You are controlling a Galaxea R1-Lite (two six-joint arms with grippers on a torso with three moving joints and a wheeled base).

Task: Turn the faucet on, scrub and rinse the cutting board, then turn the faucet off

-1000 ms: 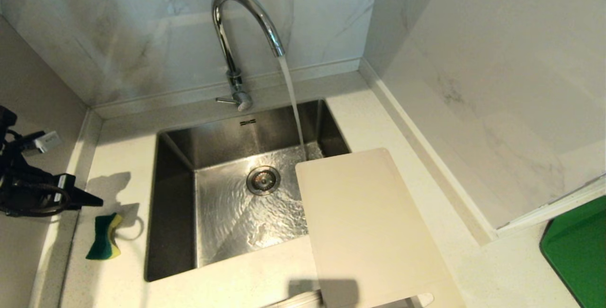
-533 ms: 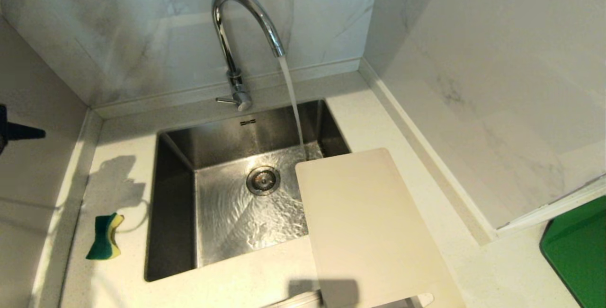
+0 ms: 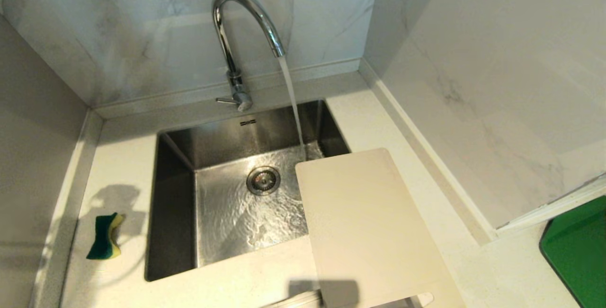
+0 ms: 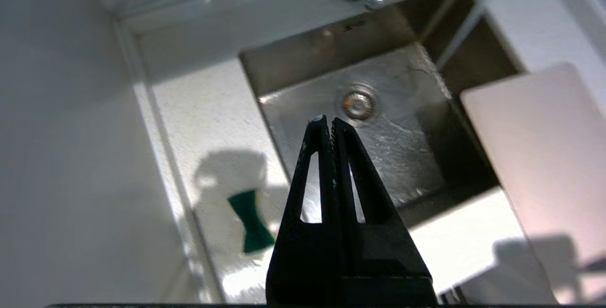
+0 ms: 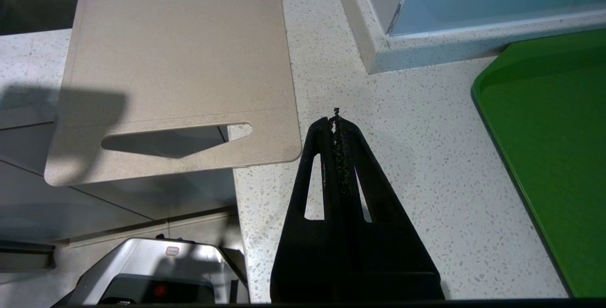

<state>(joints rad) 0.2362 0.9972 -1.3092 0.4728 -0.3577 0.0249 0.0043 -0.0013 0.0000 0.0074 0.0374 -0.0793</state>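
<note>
On the far left of the desk (image 3: pixel 123 156) lies the sponge (image 3: pixel 104 236), ungripped; the left pincer (image 4: pixel 327 121) is closed and empty. Water from the faucet (image 3: pixel 236 38) may splash off the cutting board (image 3: pixel 364 223), which overhangs the sink (image 3: pixel 170 213) and could tip. Right pincer (image 5: pixel 335 121): closed, empty.

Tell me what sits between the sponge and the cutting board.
In the head view, the steel sink, its basin wet with running water, lies between the sponge and the cutting board, whose corner overhangs it.
</note>
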